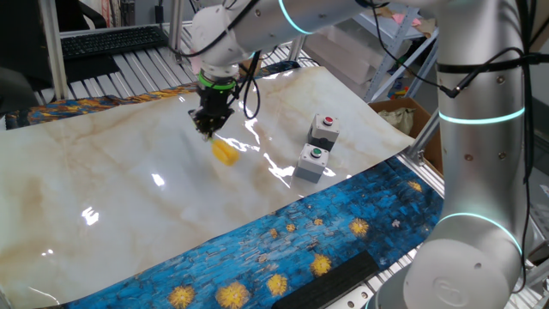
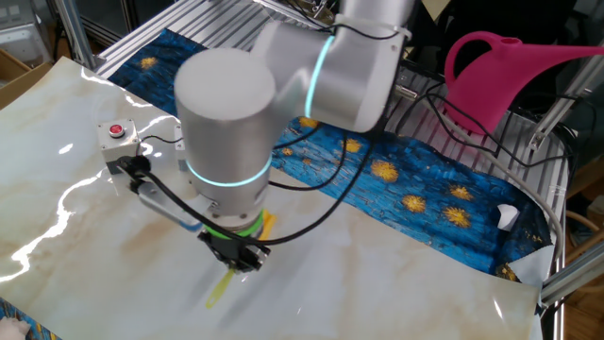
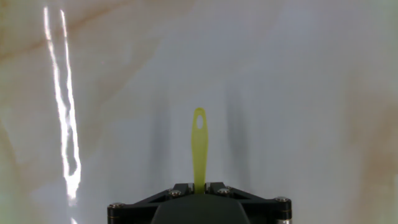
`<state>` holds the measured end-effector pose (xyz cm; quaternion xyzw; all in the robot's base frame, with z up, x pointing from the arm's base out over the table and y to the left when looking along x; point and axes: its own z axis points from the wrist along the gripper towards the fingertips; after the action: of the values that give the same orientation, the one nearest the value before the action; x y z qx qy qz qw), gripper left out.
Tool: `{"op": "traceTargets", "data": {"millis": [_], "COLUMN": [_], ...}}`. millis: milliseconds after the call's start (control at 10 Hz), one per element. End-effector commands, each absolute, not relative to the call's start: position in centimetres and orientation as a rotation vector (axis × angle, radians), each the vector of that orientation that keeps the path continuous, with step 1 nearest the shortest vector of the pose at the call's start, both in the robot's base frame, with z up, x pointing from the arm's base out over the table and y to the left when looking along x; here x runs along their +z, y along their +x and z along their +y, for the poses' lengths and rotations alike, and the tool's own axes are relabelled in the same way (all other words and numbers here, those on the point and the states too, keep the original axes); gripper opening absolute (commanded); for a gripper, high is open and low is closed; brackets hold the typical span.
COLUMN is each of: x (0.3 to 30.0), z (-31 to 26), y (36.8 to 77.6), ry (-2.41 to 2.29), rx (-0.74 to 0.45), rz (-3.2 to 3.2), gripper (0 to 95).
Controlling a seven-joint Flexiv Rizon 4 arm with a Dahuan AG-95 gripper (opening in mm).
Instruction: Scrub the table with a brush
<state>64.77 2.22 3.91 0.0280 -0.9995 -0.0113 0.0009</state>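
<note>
The brush (image 1: 226, 153) has a yellow head over the cream marble table (image 1: 103, 197), just below the gripper (image 1: 208, 127). From the other fixed view its thin yellow-green handle (image 2: 221, 288) pokes out under the gripper (image 2: 236, 260) towards the near edge. In the hand view the handle (image 3: 199, 146) runs straight up from between the black jaws, its eyelet end at the top. The gripper (image 3: 199, 188) is shut on the handle, close over the table (image 3: 298, 93).
Two grey button boxes stand on the table right of the brush, one with a red button (image 1: 324, 128) and one with a green button (image 1: 314, 161). A blue cloth with yellow swirls (image 1: 283, 249) borders the table. A pink watering can (image 2: 510, 80) stands beyond the table's edge.
</note>
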Motion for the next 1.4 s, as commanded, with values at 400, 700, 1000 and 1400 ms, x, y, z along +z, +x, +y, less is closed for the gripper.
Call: {"op": "traceTargets", "data": {"millis": [400,700,1000,1400], "x": [3.61,3.57,3.43,3.33], "z": [1.23,1.23,1.3,1.34], "y": [64.62,64.56,64.36,64.25], "ry": [0.171,0.159,0.152,0.117], "rx": [-0.028,-0.027,-0.016,-0.021], "rz": [-3.149,-3.149,-3.154,-3.155], "gripper": [0.0,0.0,0.0,57.0]}}
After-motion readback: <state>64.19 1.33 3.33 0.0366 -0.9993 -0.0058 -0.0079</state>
